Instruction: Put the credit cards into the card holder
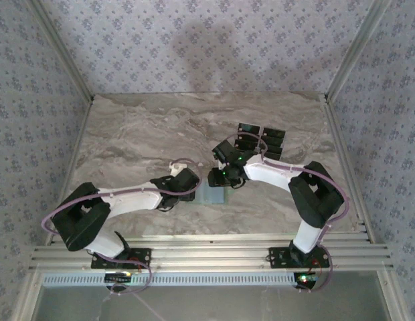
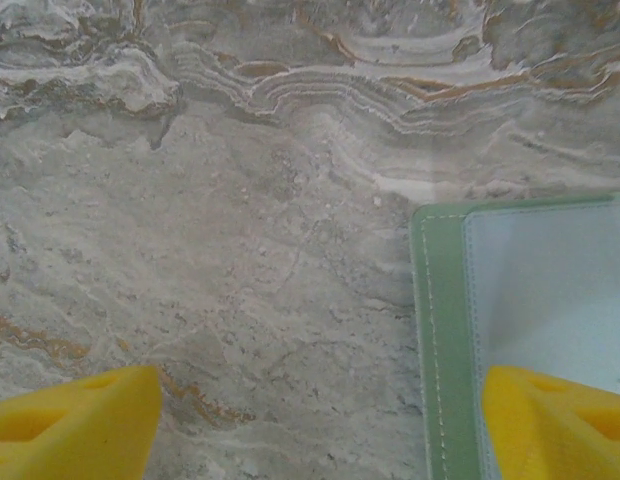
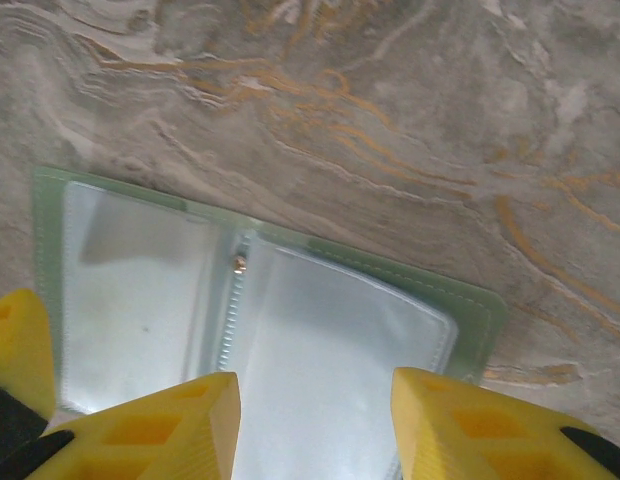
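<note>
The card holder (image 1: 213,195) lies open and flat on the marble table between my two grippers. In the right wrist view its pale green cover (image 3: 480,305) frames clear plastic sleeves (image 3: 320,350). My right gripper (image 3: 315,430) hovers open just above it, one sleeve showing between its yellow fingers. My left gripper (image 2: 320,430) is open too and straddles the holder's stitched green edge (image 2: 440,330), its right finger (image 2: 560,420) over the sleeve. Several black credit cards (image 1: 261,142) lie in a cluster behind the right gripper (image 1: 215,176), apart from both grippers.
The marble table (image 1: 140,134) is ringed by patterned walls and aluminium rails. A rail strip (image 1: 207,254) runs along the near edge by the arm bases. Bare marble lies left of the holder (image 2: 240,250). Another yellow fingertip (image 3: 18,345) shows at the holder's left end.
</note>
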Robot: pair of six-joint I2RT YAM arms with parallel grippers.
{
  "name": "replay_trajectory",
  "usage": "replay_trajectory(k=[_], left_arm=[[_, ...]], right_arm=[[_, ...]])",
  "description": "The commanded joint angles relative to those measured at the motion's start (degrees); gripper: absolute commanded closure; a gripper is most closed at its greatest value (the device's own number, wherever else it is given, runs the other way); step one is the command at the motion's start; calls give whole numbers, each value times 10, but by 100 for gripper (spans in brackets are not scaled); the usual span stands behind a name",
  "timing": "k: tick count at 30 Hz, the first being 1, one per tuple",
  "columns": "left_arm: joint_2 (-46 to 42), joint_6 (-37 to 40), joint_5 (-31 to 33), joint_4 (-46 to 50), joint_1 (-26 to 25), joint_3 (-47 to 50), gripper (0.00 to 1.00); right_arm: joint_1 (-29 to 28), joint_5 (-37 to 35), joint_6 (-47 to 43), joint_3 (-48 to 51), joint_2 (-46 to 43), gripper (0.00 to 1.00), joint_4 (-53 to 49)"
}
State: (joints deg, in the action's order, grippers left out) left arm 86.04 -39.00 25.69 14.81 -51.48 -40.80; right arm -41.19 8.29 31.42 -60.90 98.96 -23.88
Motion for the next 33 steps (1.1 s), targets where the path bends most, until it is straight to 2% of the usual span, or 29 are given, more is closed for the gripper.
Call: replay_trajectory(k=[1, 10, 22, 33], left_arm=[[13, 4, 6, 4, -5, -14, 17], [50, -3, 7, 4, -12, -19, 17], [46, -9, 9, 1, -17, -17, 17], [23, -8, 18, 12, -18, -17, 17]], right_arm=[[4, -9, -10, 13, 8, 54, -1], [4, -1, -3, 25, 25, 54, 17], [0, -43, -3, 17, -62, 54, -32], [-13, -31, -9, -3, -12, 54, -17]])
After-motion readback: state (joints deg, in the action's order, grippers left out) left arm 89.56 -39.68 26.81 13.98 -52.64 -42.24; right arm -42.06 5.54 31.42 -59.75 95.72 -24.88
